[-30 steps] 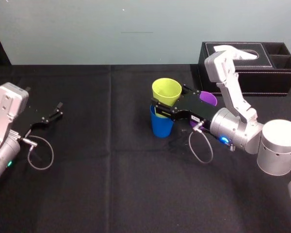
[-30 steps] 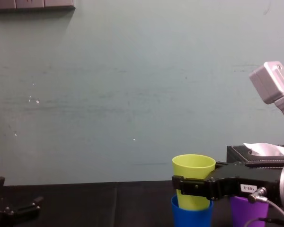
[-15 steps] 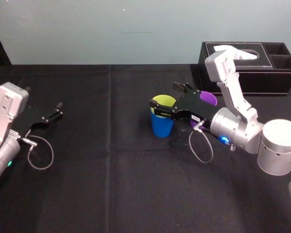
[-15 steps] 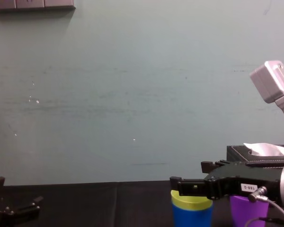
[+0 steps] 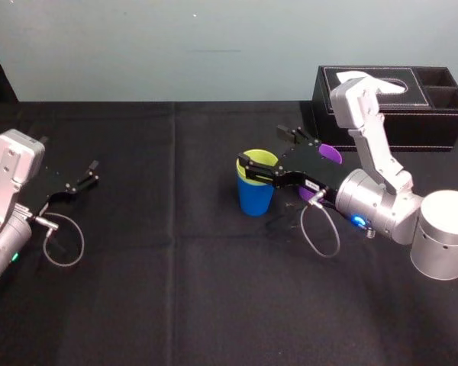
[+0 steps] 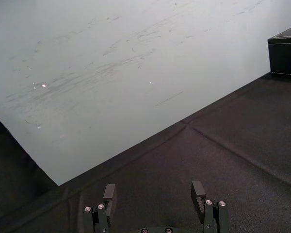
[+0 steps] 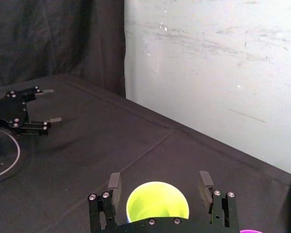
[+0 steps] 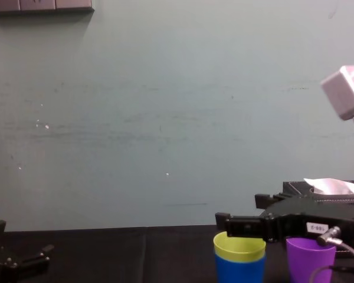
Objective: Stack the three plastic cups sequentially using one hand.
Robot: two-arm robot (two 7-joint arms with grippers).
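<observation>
The yellow-green cup [image 5: 257,162] sits nested in the blue cup [image 5: 255,197] at mid-table, only its rim band showing above the blue cup [image 8: 239,271]. The purple cup [image 5: 330,153] stands upright just to their right, partly hidden behind my right arm. My right gripper [image 5: 268,150] is open, hovering just above the yellow-green cup [image 7: 157,205], one finger on each side and neither touching it. From the chest, the right gripper [image 8: 248,213] is level with the top of the rim of the yellow-green cup [image 8: 239,246], beside the purple cup [image 8: 310,259]. My left gripper [image 5: 81,183] rests open at the far left.
A black tissue box [image 5: 397,103] stands at the back right behind the right arm. The table is covered in black cloth [image 5: 175,290]. A pale wall runs along the far edge. A grey cable [image 5: 320,232] loops under the right wrist.
The yellow-green cup, held above the blue cup a second ago, has dropped into it. The right gripper opened and rose slightly clear of the rim. The left arm stayed still.
</observation>
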